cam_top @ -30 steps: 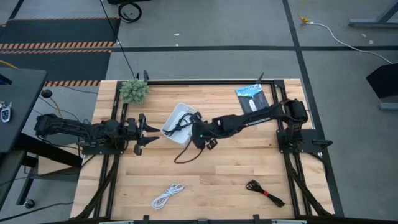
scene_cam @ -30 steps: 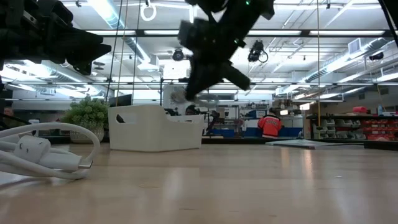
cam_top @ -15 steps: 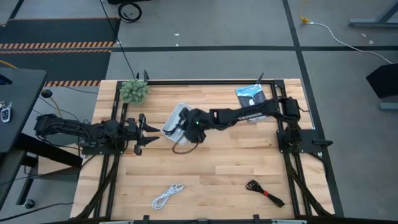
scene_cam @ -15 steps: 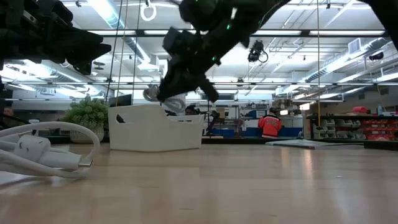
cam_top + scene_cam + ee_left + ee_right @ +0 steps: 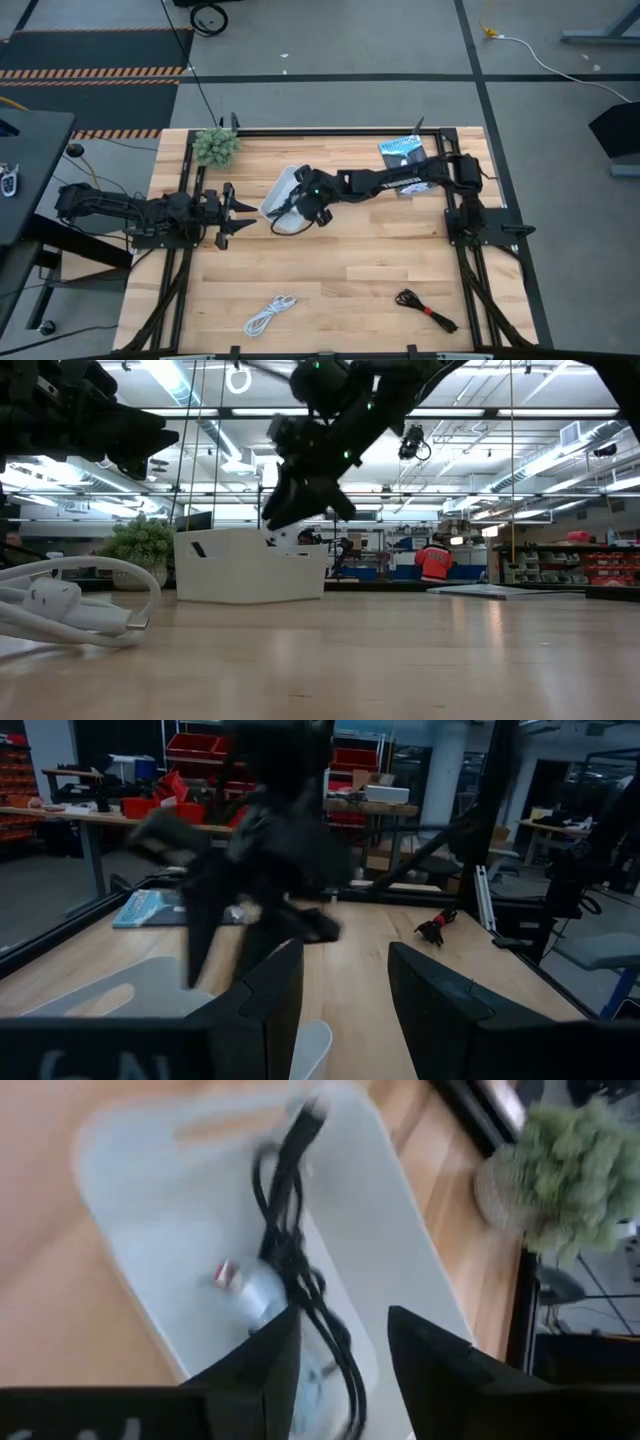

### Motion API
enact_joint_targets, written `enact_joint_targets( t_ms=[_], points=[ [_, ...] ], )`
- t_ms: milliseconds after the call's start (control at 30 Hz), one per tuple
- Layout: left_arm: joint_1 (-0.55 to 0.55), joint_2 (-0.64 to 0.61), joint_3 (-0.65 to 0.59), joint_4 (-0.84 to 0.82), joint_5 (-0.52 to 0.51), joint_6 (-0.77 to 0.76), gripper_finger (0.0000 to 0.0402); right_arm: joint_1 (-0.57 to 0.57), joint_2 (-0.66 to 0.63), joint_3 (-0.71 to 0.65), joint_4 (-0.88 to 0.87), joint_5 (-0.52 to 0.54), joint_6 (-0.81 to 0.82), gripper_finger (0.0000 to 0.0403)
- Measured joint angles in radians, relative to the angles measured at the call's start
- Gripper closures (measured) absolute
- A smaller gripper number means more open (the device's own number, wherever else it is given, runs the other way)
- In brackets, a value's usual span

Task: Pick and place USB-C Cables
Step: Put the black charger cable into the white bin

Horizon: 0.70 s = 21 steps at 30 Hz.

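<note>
The right tool [image 5: 303, 205] is now hovering over the white tray [image 5: 281, 188], its fingers parted, having carried the loose black cable [image 5: 290, 1260] off the surface; that cable is lying inside the tray. The white cable [image 5: 269, 315] and red-banded bundle [image 5: 426, 309] are staying put at the near edge, and the left tool [image 5: 243, 208] is waiting left of the tray, narrowly open.

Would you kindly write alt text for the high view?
The right gripper hangs over the white tray, where a loose black cable lies. A white cable and a red-banded black cable lie near the table's front edge.

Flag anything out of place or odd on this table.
Nothing looks damaged. The loose black cable lies in the white rounded tray. The white coiled cable and red-banded black bundle lie outside it.
</note>
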<state>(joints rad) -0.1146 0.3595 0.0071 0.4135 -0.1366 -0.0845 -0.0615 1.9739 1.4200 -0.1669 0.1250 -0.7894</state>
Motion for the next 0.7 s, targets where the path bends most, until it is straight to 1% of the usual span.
enact_joint_targets(
  t_ms=[67, 133, 200, 333, 400, 467, 567, 633, 700],
  points=[
    [0.0, 0.0, 0.0, 0.001, -0.001, 0.0, 0.0246, 0.035, -0.019, 0.0, 0.006, 0.001, 0.051, 0.0241],
    [0.0, 0.0, 0.0, 0.0, -0.001, 0.0, 0.0246, 0.073, -0.034, 0.001, 0.027, -0.027, 0.121, 0.0242],
    [0.0, 0.0, 0.0, 0.001, -0.001, 0.0, 0.0246, 0.11, -0.037, 0.001, 0.042, -0.076, 0.194, 0.0242],
    [0.0, 0.0, 0.0, 0.001, 0.0, 0.0, 0.0246, 0.184, -0.029, 0.001, 0.07, -0.222, 0.323, 0.0238],
    [0.0, 0.0, 0.0, 0.001, -0.001, 0.0, 0.0246, 0.221, -0.028, 0.0, 0.066, -0.26, 0.376, 0.0235],
    [0.0, 0.0, 0.0, 0.0, 0.0, 0.0, 0.0246, 0.258, -0.027, 0.0, 0.07, -0.269, 0.414, 0.0231],
    [0.0, 0.0, 0.0, 0.001, 0.0, 0.0, 0.0246, 0.313, -0.016, -0.001, 0.082, -0.251, 0.474, 0.0225],
    [0.0, 0.0, 0.0, 0.001, 0.0, 0.0, 0.0246, 0.342, -0.001, 0.0, 0.093, -0.246, 0.486, 0.0222],
    [0.0, 0.0, 0.0, 0.001, 0.0, 0.0, 0.0246, 0.368, 0.005, -0.001, 0.076, -0.204, 0.483, 0.022]
  ],
)
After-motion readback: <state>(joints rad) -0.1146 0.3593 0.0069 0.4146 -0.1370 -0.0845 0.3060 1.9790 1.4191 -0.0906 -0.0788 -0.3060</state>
